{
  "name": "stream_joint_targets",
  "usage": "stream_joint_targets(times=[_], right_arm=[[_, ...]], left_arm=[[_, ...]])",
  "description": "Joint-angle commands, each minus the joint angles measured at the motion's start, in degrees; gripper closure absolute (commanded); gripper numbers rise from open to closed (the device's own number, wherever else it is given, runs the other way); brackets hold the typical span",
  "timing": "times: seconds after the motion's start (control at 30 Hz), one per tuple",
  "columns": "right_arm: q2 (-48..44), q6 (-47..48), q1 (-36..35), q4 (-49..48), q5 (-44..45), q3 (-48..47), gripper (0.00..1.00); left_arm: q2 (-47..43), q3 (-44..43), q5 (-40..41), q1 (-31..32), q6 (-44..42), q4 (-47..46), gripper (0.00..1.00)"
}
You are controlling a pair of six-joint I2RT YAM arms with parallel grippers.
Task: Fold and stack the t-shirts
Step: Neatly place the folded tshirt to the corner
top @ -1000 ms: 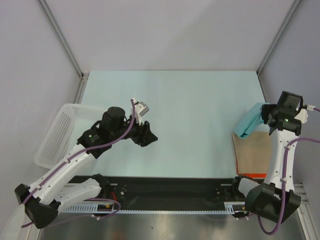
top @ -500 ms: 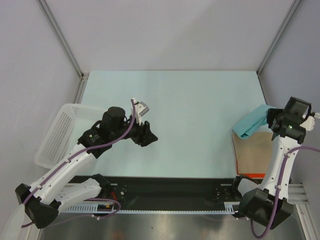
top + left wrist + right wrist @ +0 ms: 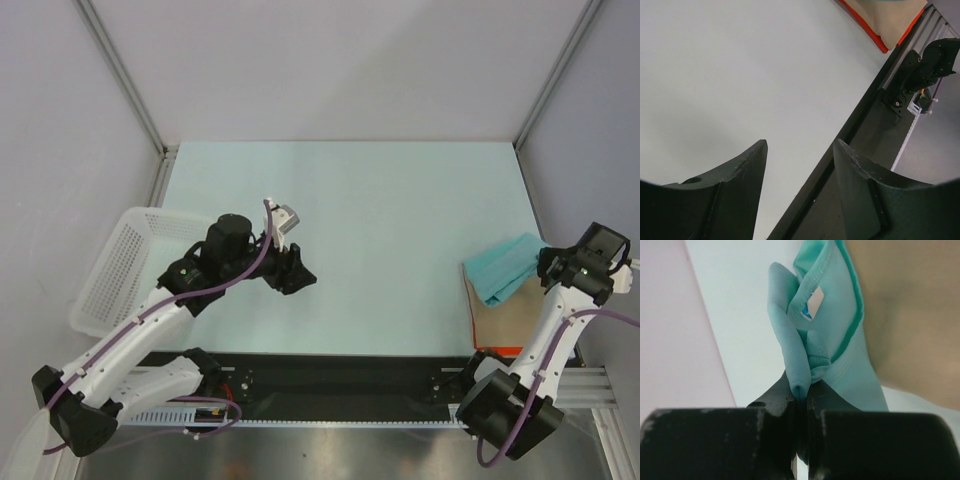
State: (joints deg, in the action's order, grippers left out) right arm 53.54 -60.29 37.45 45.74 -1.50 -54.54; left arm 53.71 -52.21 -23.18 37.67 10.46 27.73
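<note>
Pale mint tabletop (image 3: pixel 380 210) boxed in by grey walls, pretty plain setup. Starting at the right gripper (image 3: pixel 800 395): its two black fingers are squeezed tight together, with a bunched fold of the teal t-shirt (image 3: pixel 825 345) pinched between them. From the wrist cam the cloth fans out away from the tips, and you can see a stitched hem plus a little white-and-blue tag (image 3: pixel 811 307) on it.

From above, the shirt is a crumpled strip over at the right edge of the table. One end is at the gripper and the other drapes over the far-left corner of the stack of folded t-shirts, a tan one on top, and a bit of bare table. Can't tell whether it's resting there or hanging just above.

Further out, the left gripper (image 3: pixel 800 145) has its fingers spread wide with nothing between them. It hovers over bare table left of the middle, well apart from the shirt. The white mesh basket (image 3: pixel 115 265) sits at the left edge beside that arm, and a black rail (image 3: pixel 340 375) runs along the near side.
</note>
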Motion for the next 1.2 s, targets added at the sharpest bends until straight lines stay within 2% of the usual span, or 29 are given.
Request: stream_joint_targets(times=[0.0,0.4,0.67,0.93,1.17], right_arm=[[-1.0,5.2,3.1,2.6,-1.8,-1.2,1.0],[1.1,19.4,12.8,9.8,-3.6,0.8,1.0],[2.6,21.6,13.5,8.1,-1.9,5.5,1.0],[2.0,24.6,14.4,11.2,5.2,3.2,1.0],[1.2,26.8,18.2,10.2,4.9,5.2,1.0]], left_arm=[[0.2,0.2,-1.7,-0.6,-0.4,-2.0,0.39],[0.3,-0.1,-1.4,-0.6,-0.7,-1.6,0.39],[0.4,-0.1,-1.8,-0.7,-0.8,-1.6,0.39],[0.9,0.2,-1.6,-0.8,-0.8,-1.6,0.39],[0.9,0.5,-2.0,-1.2,-0.7,-1.9,0.39]])
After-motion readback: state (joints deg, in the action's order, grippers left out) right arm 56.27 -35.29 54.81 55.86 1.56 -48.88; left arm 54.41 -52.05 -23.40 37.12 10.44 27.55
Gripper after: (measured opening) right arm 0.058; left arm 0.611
